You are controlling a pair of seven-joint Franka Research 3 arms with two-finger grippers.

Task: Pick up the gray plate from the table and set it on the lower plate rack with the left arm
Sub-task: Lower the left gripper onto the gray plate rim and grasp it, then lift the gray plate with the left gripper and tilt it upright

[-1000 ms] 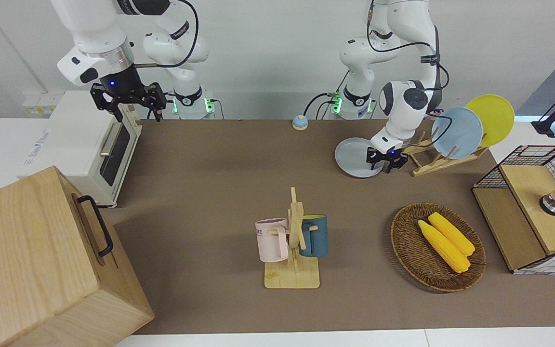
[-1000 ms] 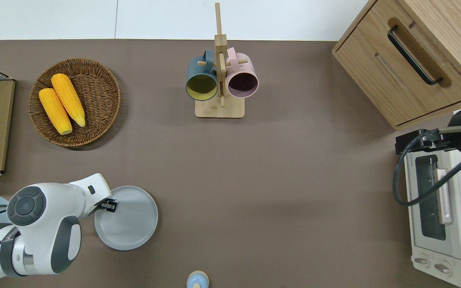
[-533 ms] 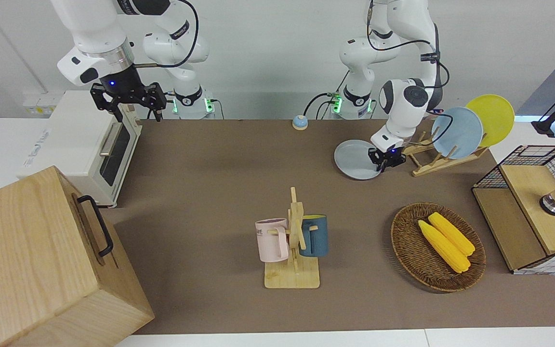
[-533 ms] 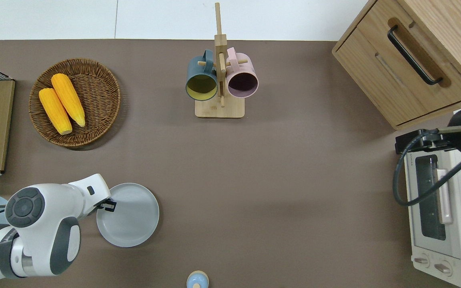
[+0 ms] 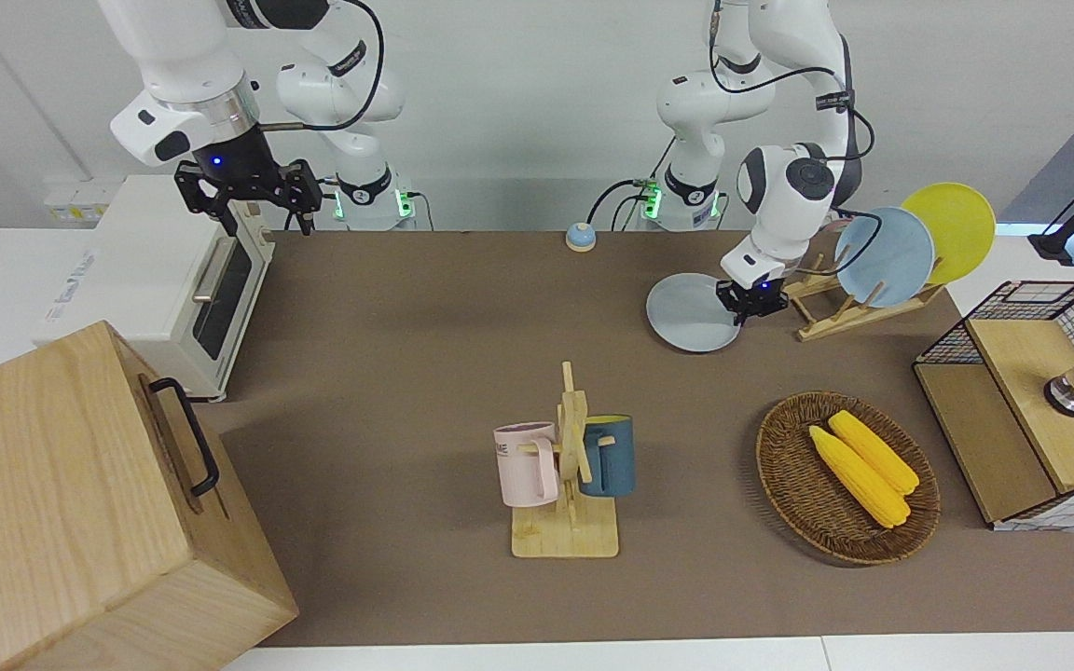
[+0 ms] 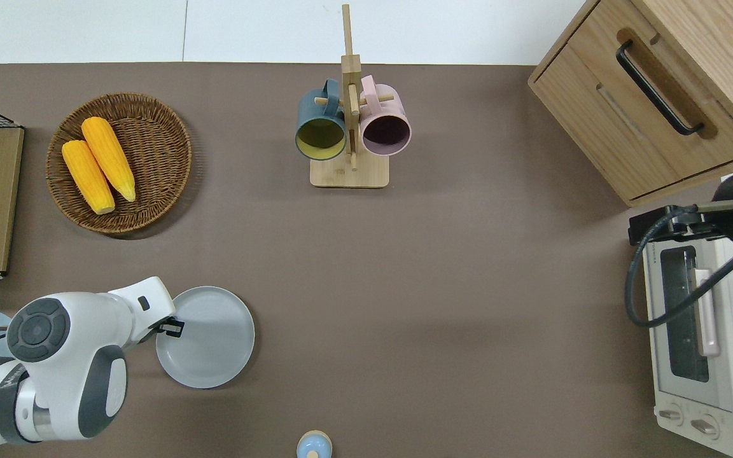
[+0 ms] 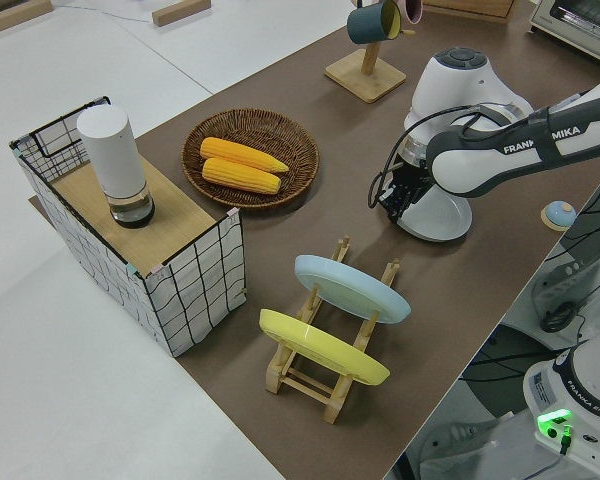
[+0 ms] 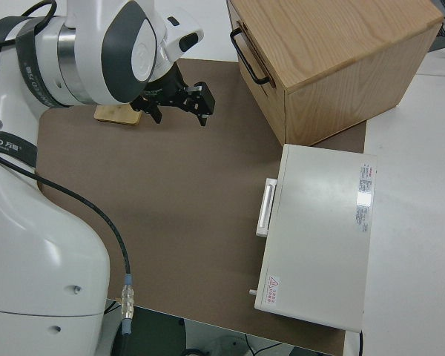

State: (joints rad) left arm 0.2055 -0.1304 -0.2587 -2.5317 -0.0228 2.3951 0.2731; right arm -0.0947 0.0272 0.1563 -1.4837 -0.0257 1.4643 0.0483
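The gray plate [image 5: 689, 315] [image 6: 209, 337] [image 7: 438, 214] is round and pale, nearer to the robots than the wicker basket. My left gripper [image 5: 750, 303] [image 6: 172, 327] [image 7: 393, 196] is shut on the plate's rim, on the edge that faces the lower plate rack. The lower plate rack [image 5: 837, 314] [image 7: 320, 372] is light wood and stands beside the plate toward the left arm's end of the table. In its slots lean a light-blue plate [image 5: 884, 256] and a yellow plate [image 5: 949, 231]. My right gripper [image 5: 251, 198] [image 8: 182, 104] is parked, open and holding nothing.
A wicker basket [image 5: 784, 466] with two corn cobs [image 5: 863, 468] lies farther from the robots than the rack. A wooden mug stand [image 5: 567, 522] holds a pink and a blue mug mid-table. A wire crate [image 5: 1022, 410], a small blue bell [image 5: 580, 237], a white oven [image 5: 164, 280] and a wooden drawer box [image 5: 80, 503] line the table's edges.
The left gripper has risen a little, and has closed on the gray plate's rim. The plate has shifted slightly farther from the robots. The right arm has not moved.
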